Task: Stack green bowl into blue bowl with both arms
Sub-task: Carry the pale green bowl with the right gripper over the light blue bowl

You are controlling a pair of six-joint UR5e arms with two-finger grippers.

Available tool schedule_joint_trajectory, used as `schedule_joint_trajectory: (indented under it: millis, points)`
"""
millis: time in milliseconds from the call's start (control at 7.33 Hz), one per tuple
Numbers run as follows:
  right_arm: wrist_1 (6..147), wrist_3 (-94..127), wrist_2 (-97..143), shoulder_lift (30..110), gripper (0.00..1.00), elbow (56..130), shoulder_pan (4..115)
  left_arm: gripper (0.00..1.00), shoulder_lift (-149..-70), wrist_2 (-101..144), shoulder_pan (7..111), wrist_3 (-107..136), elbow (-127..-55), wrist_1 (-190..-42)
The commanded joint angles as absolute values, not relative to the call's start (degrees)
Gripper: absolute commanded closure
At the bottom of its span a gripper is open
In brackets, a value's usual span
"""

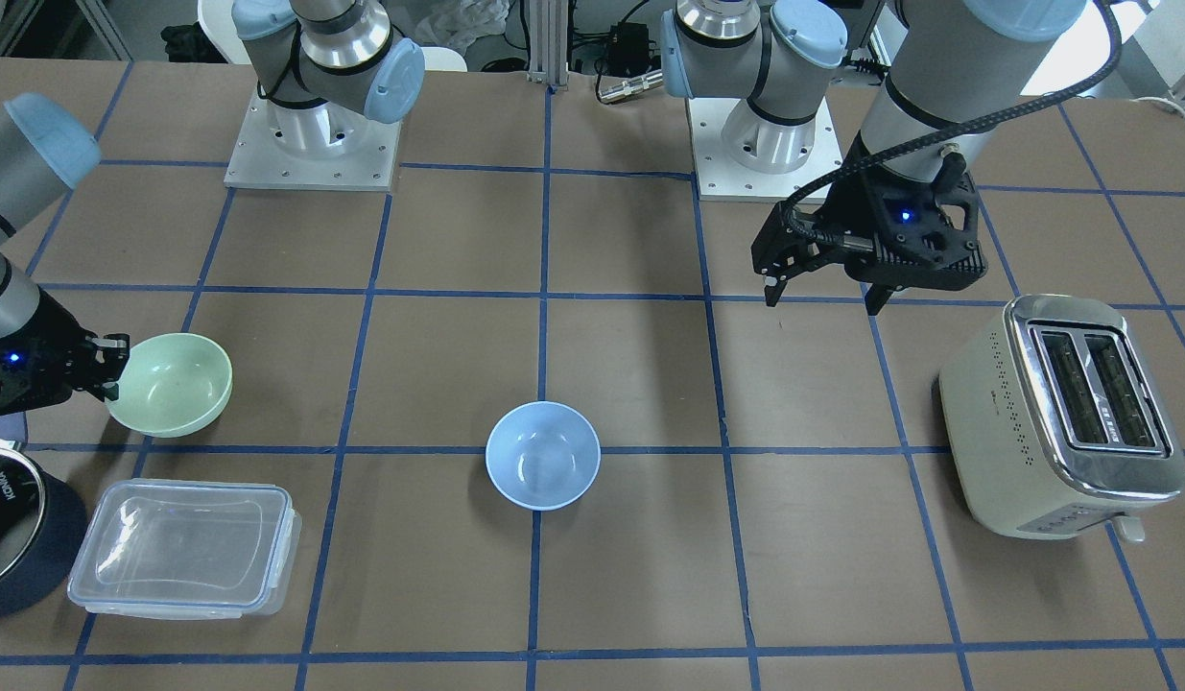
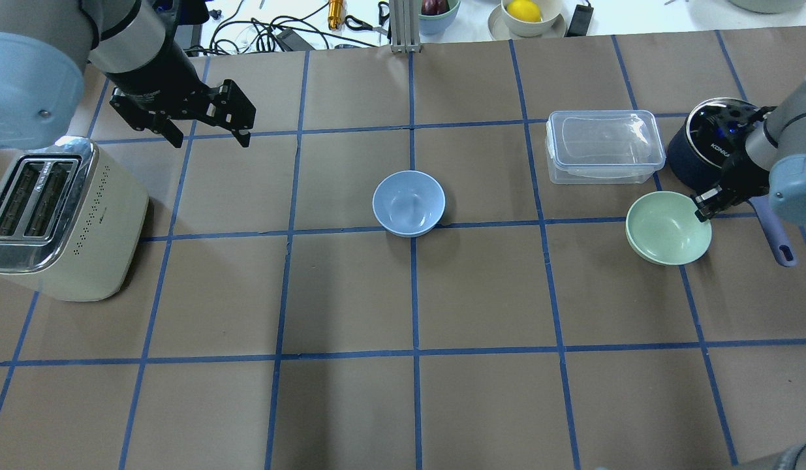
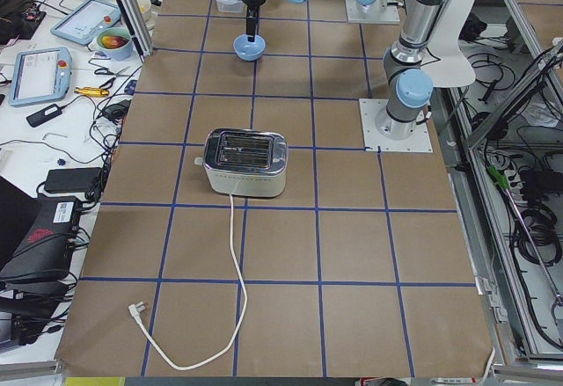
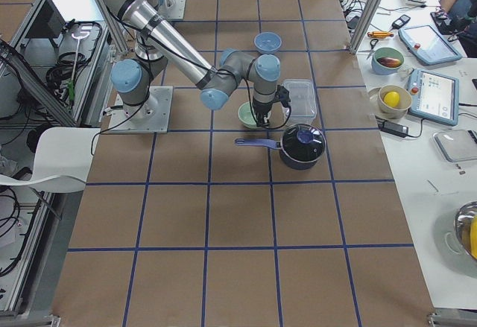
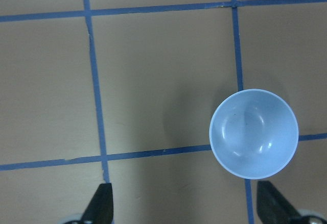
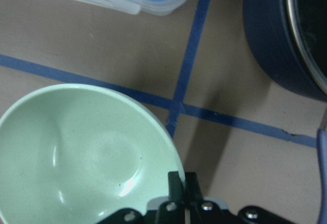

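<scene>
The green bowl (image 2: 668, 231) is on the right side of the table (image 2: 481, 294), well apart from the blue bowl (image 2: 409, 203), which sits upright and empty near the middle of the table on a crossing of blue tape lines. The right gripper (image 2: 706, 207) is at the right edge of the green bowl. In the right wrist view its two fingers are pressed together on the rim of this bowl, one inside and one outside, so it is clamped on the rim. The green bowl looks a little tilted, and I cannot tell for sure if its bottom touches the table. Just on the far side of the green bowl lies a clear plastic container (image 2: 605, 153) with its lid on, and to the right of it, beside the right gripper, stands a dark blue saucepan (image 2: 699, 156). The left gripper (image 2: 211, 142) hangs over the far left part of the table, its fingers wide apart and holding nothing. Near it, at the left edge, stands a cream toaster (image 2: 57, 222).
</scene>
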State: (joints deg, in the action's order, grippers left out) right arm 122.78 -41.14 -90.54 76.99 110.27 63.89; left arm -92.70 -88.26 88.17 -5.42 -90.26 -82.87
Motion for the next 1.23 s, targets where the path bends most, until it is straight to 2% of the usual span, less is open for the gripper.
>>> schedule_joint_trajectory:
  millis: [0,409,682,1091]
  points:
    - [114.2,-28.9,-88.1,77.1,1.0,105.1,72.2,0.0,-93.1,-88.2,88.1,-5.3,-89.3,-82.6]
    - [113.3,-1.4,-81.5,76.0,1.0,101.3,86.6,0.0,-90.7,-88.3,88.2,-6.0,-89.2,-83.5]
    - [113.6,13.0,-79.2,72.9,1.0,95.6,94.5,0.0,-88.8,-88.3,88.1,-6.0,-90.0,-84.4]
    - [117.5,17.7,-79.5,68.0,1.0,92.9,101.8,0.0,-89.2,-87.5,88.0,-5.3,-90.4,-83.9]
